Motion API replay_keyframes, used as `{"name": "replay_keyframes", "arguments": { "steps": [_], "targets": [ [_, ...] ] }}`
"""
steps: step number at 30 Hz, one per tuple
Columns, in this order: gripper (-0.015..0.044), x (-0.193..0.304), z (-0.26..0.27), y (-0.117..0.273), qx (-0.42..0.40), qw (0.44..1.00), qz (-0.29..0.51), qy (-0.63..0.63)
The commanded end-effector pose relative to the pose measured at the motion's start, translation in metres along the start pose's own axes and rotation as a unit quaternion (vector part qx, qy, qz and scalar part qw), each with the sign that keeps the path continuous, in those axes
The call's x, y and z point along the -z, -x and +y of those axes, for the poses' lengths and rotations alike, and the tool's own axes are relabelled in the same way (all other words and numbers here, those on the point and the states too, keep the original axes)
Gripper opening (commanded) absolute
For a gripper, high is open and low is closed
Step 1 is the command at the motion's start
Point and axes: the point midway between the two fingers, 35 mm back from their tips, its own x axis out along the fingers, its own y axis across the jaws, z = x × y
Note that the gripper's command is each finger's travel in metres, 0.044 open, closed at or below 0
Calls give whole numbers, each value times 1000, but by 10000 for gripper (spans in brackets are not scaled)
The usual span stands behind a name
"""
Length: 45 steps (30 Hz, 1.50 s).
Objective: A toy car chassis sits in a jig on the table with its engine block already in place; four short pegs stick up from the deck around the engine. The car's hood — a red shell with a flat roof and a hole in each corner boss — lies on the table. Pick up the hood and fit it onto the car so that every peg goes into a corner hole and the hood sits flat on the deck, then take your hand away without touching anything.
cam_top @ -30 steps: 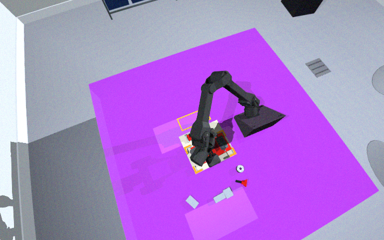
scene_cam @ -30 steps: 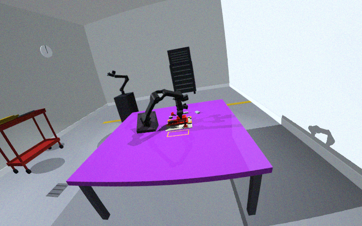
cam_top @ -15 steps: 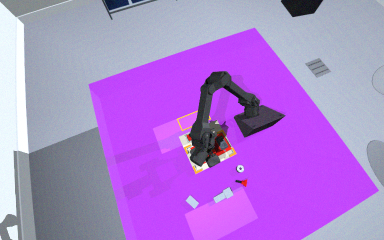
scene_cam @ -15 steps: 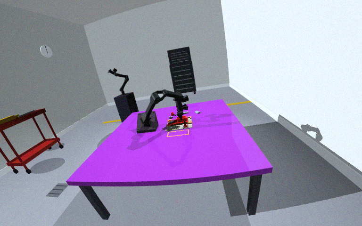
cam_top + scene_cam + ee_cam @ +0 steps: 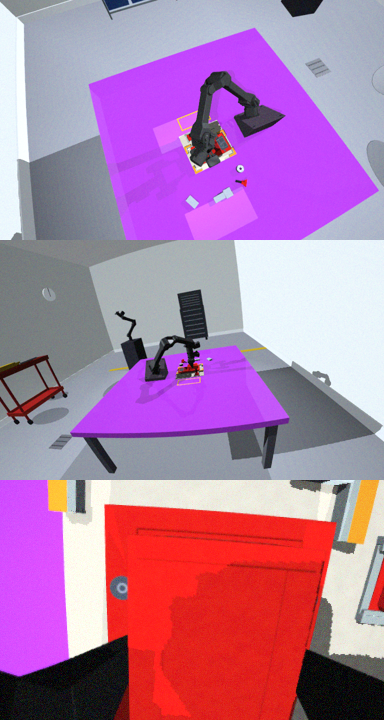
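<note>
My gripper (image 5: 213, 650) (image 5: 205, 159) (image 5: 193, 364) is shut on the red hood (image 5: 215, 625), with its black fingers on the hood's left and right sides. The hood is right over the red chassis deck (image 5: 114, 540), which sits in the cream jig (image 5: 85, 580) (image 5: 184, 139). One grey peg (image 5: 119, 588) shows half covered at the hood's left edge. The other pegs and the engine are hidden under the hood. I cannot tell whether the hood rests flat on the deck. In the top and exterior views the arm hides most of the car (image 5: 222, 142) (image 5: 186, 369).
Orange and grey jig corner brackets (image 5: 57, 495) (image 5: 361, 510) stand around the car. A white ring (image 5: 240, 168), a small red tool (image 5: 243, 182) and grey blocks (image 5: 192, 201) (image 5: 223, 195) lie in front. A yellow outlined rectangle (image 5: 179, 123) lies behind the jig. The arm base (image 5: 259, 120) is at the right.
</note>
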Motion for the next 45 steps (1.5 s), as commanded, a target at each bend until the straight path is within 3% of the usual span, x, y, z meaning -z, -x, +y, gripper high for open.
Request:
{"name": "replay_keyframes", "arguments": {
  "steps": [1,13,17,23,45],
  "targets": [
    [131,0,0,0,0,1000,0,0],
    [440,0,0,0,0,1000,0,0],
    [440,-1,1,13,-1,1000,0,0],
    [440,0,0,69,-3,1000,1,0],
    [440,0,0,71,-3,1000,1,0]
  ]
}}
